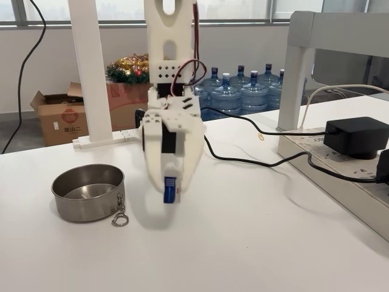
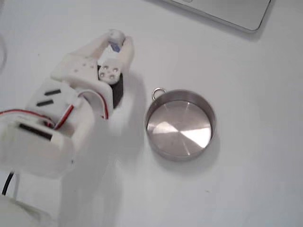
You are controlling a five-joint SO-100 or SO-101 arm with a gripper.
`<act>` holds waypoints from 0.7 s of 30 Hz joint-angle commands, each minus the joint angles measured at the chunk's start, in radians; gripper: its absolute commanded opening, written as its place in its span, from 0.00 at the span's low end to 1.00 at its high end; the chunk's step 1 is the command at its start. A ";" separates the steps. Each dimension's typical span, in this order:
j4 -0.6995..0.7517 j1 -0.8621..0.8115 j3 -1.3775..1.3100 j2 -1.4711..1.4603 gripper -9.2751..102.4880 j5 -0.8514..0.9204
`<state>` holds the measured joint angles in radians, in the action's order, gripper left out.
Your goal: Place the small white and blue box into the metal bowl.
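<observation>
Holding the small white and blue box (image 1: 171, 188) between its fingertips, the end effector (image 1: 172, 190) hangs just above the desk (image 1: 255, 243), jaws narrow and clamped on the box. Box sits upright in the grip, blue panel facing the camera in a fixed view w/ the arm front-on; in a fixed view from above, the box (image 2: 115, 46) is barely visible at the tips of the end effector (image 2: 115, 43). It appears lifted clear of the desk, judging by the shadow beneath, but contact can't be ruled out.

The metal bowl (image 1: 88, 192) stands near, to the left in the front-on fixed view, apart from the arm, empty inside. Clasp ring (image 1: 120, 218) hangs off its rim onto the desk; same bowl (image 2: 180, 124) and ring (image 2: 158, 92) seen from above.

Risks, as judged:
- Grip is at the very fingertips on a tiny item; box could slip or twist out during the swing to the bowl.
- Carry height looks low vs. bowl wall; fingers or box could strike the rim and shove the bowl.
- Early release would drop it short, on the desk or the ring.
- Black cable (image 1: 255, 161) lies behind the arm; snag unlikely but possible.

Count: box 1, bowl 1, ring 1, arm 1, end effector 1.
</observation>
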<state>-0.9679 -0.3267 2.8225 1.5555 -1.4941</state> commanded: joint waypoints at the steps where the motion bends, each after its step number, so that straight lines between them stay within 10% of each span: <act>1: -0.012 -0.086 0.069 0.149 0.07 -0.006; 21: -0.017 -0.514 0.325 0.321 0.16 -0.006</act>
<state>-0.9695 -0.8176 3.1247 1.8500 -1.4941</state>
